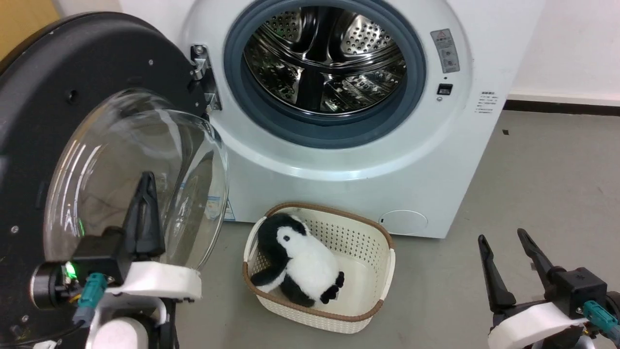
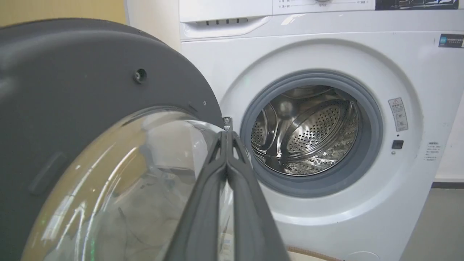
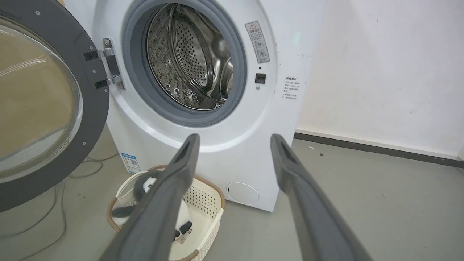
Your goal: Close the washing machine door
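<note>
Head view, lower left: left gripper raised, fingers pressed together, nothing between them. Lower right: right gripper low, fingers parted, pointing up.

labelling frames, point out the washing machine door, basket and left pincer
washing machine door (image 1: 97, 58), head view, black rim
basket (image 1: 361, 240), head view, inner wall
left pincer (image 1: 146, 180), head view, between shut fingertips

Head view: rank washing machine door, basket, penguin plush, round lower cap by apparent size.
1. washing machine door, though it is nearest the camera, which inflates it
2. basket
3. penguin plush
4. round lower cap
</note>
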Available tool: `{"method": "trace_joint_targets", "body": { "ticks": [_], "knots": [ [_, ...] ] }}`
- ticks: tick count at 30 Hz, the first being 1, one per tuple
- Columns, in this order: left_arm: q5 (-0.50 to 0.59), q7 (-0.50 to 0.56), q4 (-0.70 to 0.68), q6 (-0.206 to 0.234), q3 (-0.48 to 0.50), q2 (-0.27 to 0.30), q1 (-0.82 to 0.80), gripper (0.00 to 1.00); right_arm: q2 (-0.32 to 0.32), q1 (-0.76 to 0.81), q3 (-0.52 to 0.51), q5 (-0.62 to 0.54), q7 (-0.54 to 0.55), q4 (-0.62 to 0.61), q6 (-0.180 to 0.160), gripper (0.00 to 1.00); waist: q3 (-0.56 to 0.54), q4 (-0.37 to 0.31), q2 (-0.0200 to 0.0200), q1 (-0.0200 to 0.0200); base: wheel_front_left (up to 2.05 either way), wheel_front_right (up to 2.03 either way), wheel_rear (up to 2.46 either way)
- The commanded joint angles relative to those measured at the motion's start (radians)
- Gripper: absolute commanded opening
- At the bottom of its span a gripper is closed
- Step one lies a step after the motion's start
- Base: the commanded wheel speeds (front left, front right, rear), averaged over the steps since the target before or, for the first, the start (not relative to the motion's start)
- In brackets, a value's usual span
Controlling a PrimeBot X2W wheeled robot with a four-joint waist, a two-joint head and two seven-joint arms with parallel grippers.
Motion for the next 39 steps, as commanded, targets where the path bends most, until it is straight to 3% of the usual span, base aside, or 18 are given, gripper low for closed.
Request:
{"method": "trace_joint_targets", "body": {
  "ticks": [1,13,26,39],
  "knots": [
    [-0.005,-0.009,-0.014,-0.006,0.007,0.009,-0.026,0.0,0.001,0.005,-0.005,0.006,-0.01,-0.005,0.0,1.0,0.001,0.01,0.0,0.0,0.0,0.0,0.0],
    [-0.055,-0.034,-0.068,-0.049,0.082,0.026,-0.155,0.0,0.001,0.001,-0.026,0.014,-0.035,-0.015,0.0,1.0,0.023,0.081,0.0,0.0,0.0,0.0,0.0],
    [-0.154,-0.059,-0.119,-0.069,0.228,0.073,-0.264,0.0,0.002,-0.002,-0.05,0.02,-0.062,-0.026,0.0,1.0,0.042,0.154,0.0,0.0,0.0,0.0,0.0],
    [-0.434,0.013,0.029,-0.05,0.463,0.095,-0.325,0.0,0.002,-0.015,-0.073,0.021,-0.089,-0.038,0.0,1.0,0.079,0.234,0.0,0.0,0.0,0.0,0.0]
  ]
}}
